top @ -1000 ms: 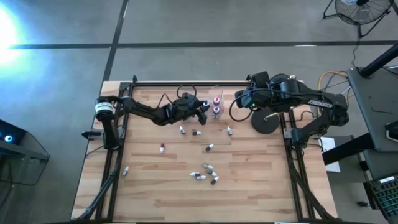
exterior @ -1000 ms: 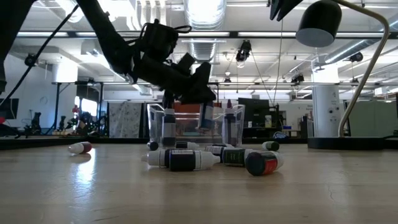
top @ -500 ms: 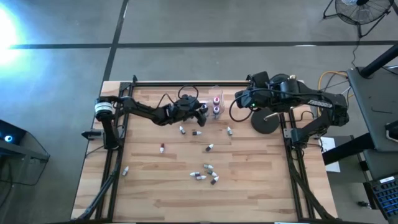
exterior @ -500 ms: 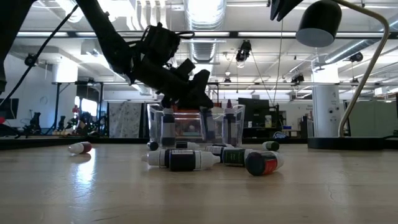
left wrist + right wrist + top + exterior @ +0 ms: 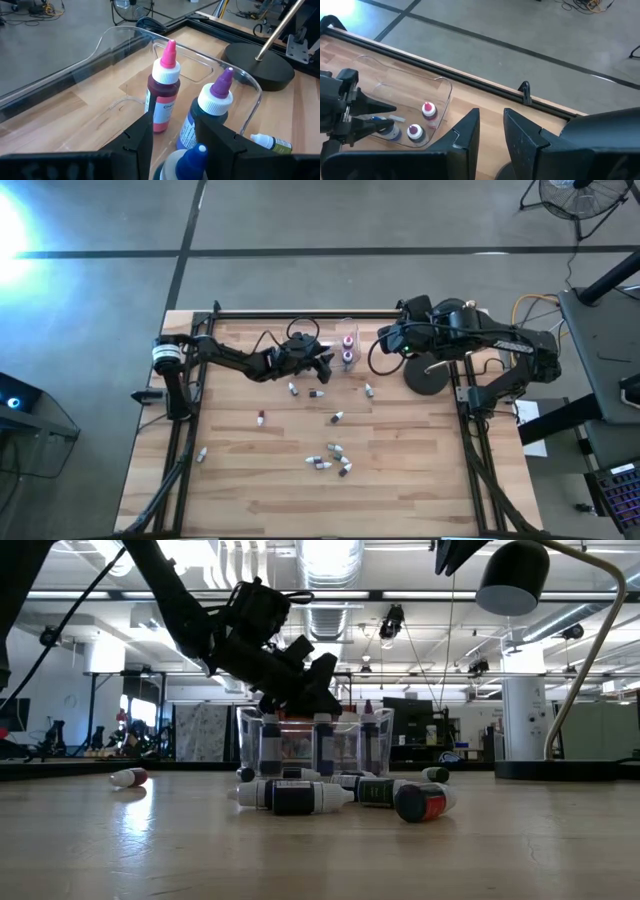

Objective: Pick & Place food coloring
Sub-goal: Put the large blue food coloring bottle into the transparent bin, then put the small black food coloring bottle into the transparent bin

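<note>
The light wooden slatted table [image 5: 400, 470] is crossed from its left edge by the dark left arm, and the left gripper [image 5: 324, 363] is held over the clear plastic rectangular box [image 5: 220, 70] near the far edge. Its fingers [image 5: 137, 142] are seen parted in the left wrist view, with the blue-capped bottle [image 5: 187, 160] between them, low inside the box; whether the pads still touch it cannot be told. The right gripper [image 5: 490, 132] is parked high beside the black round lamp base [image 5: 428, 374], its fingers nearly together and empty.

In the box, the pink-capped bottle [image 5: 163, 86] and the purple-capped bottle [image 5: 210, 112] stand upright just beside the blue one. The release is probably being finished, so the fingers should be spread enough to clear the blue cap, then lifted straight up, lest the neighbours be tipped. The remaining small bottles [image 5: 328, 456] lie scattered on the table, some of them near the box.
</note>
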Available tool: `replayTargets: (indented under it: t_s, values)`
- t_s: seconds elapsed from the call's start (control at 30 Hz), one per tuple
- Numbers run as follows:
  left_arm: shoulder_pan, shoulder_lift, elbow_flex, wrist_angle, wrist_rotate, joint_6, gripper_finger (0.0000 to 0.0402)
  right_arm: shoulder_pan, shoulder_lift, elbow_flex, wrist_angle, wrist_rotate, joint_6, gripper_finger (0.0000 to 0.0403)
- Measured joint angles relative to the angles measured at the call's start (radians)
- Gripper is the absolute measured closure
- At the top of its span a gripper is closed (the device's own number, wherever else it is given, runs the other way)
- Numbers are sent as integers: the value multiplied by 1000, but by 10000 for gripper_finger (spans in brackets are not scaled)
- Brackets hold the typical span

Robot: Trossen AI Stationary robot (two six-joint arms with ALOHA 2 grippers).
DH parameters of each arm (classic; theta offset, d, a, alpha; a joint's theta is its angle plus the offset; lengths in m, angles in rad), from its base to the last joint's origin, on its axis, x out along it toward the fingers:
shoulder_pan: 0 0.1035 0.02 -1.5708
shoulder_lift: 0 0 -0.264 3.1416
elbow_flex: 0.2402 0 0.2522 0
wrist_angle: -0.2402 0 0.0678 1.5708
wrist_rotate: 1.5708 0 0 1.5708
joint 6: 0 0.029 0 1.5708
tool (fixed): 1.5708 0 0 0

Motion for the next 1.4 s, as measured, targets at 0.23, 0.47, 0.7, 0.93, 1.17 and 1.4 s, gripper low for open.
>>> replayTargets:
  t_s: [0.23, 0.47, 0.7, 0.93, 1.17, 1.4]
  values:
    - [-6, -25, 0, -20, 1, 0, 282, 0, 0, 0, 0, 0, -23, 320]
    - [-8, -95, 0, -98, -3, -2, 282, 0, 0, -2, 1, 1, -44, 290]
    - [-47, -280, 0, -120, 2, 32, 282, 0, 0, -6, 2, 0, -69, 246]
    - [-138, -561, 4, -557, -45, 22, 282, 0, 0, -7, 2, -17, -97, 219]
    - [-302, -706, 7, -973, -153, -263, 282, 7, 0, -22, 66, -18, -311, 216]
    - [-525, -700, 25, -1189, -185, -616, 282, 48, 0, -84, 388, -201, -707, 218]
